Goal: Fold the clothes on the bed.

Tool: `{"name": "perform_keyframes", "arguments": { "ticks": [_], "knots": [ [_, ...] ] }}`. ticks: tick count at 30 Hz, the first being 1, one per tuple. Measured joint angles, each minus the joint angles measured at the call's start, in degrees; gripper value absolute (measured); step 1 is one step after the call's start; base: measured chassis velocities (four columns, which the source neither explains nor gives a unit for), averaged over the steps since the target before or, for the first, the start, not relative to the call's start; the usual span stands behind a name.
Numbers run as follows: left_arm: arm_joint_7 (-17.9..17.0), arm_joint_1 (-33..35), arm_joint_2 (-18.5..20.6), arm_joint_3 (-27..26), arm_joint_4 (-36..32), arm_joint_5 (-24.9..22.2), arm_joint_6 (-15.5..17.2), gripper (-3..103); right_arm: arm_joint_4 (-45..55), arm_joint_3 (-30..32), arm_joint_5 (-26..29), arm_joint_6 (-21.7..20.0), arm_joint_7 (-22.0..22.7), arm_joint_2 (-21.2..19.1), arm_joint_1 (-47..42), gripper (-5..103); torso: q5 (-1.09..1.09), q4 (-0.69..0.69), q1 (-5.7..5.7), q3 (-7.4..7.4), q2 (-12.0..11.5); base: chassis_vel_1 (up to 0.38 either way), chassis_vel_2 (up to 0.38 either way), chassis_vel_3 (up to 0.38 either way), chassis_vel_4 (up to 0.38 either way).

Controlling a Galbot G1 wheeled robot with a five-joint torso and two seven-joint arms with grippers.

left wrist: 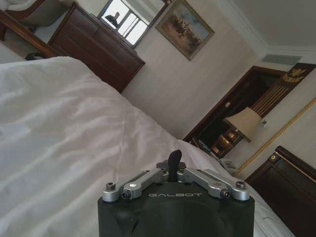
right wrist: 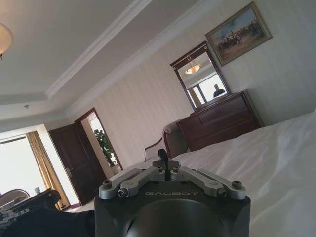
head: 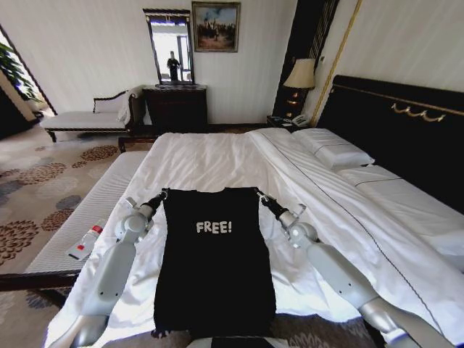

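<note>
Black T-shirt [head: 214, 268] held up over the bed [head: 217, 156], left gripper [head: 162, 194] and right gripper [head: 259, 196] each clamped on a top corner

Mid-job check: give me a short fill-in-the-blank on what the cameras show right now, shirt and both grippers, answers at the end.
1. The black T-shirt is held up with its white lettering reading ____.
2. The left gripper and the right gripper each pinch one ____ corner of the shirt.
3. The shirt's lower edge hangs near the foot of the ____, whose sheets are white.
4. On the ribbed bench to the robot's left lies a small ____.

Missing words: FREE!; top; bed; bottle
</note>
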Motion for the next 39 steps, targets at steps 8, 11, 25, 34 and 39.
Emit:
{"name": "perform_keyframes", "arguments": {
  "ticks": [8, 11, 25, 34, 39],
  "knots": [
    [1.55, -9.9, 1.23, 3.89, 8.51, -1.55, -0.89, 1, -11.9, -9.9, 2.56, 1.69, -0.19, 1.93, 12.54, 0, 0.01, 0.0, 0.02, 0.02, -0.01, 0.0, 0.0, 0.0, 0.0],
    [2.22, -12.18, 1.0, 4.83, 10.97, -1.89, -1.39, 1, -14.36, -11.37, 3.05, 1.92, -0.33, 2.75, 15.25, 0, 0.01, -0.01, 0.03, 0.02, -0.02, 0.0, 0.0, 0.0, 0.0],
    [4.87, -15.35, 1.9, 6.34, 13.1, -3.89, -3.57, 1, -15.76, -12.51, 4.71, 2.28, -0.12, 3.82, 20.58, 0, 0.01, -0.01, 0.02, 0.0, -0.01, 0.0, 0.0, 0.0, 0.0],
    [5.92, 1.95, 4.98, 2.48, 1.6, -2.72, -4.64, 1, -2.44, -8.06, 2.52, 3.39, 1.55, -0.59, 3.89, 0, 0.02, -0.01, 0.0, 0.0, 0.0, 0.0, 0.0, 0.0, 0.0],
    [5.63, 11.97, 5.34, -1.78, -4.76, -2.61, -5.24, 1, 4.24, -4.2, 0.78, 3.69, 2.29, -2.97, -5.15, 0, 0.02, 0.0, -0.02, -0.01, 0.01, 0.0, 0.0, 0.0, 0.0]
  ]
}}
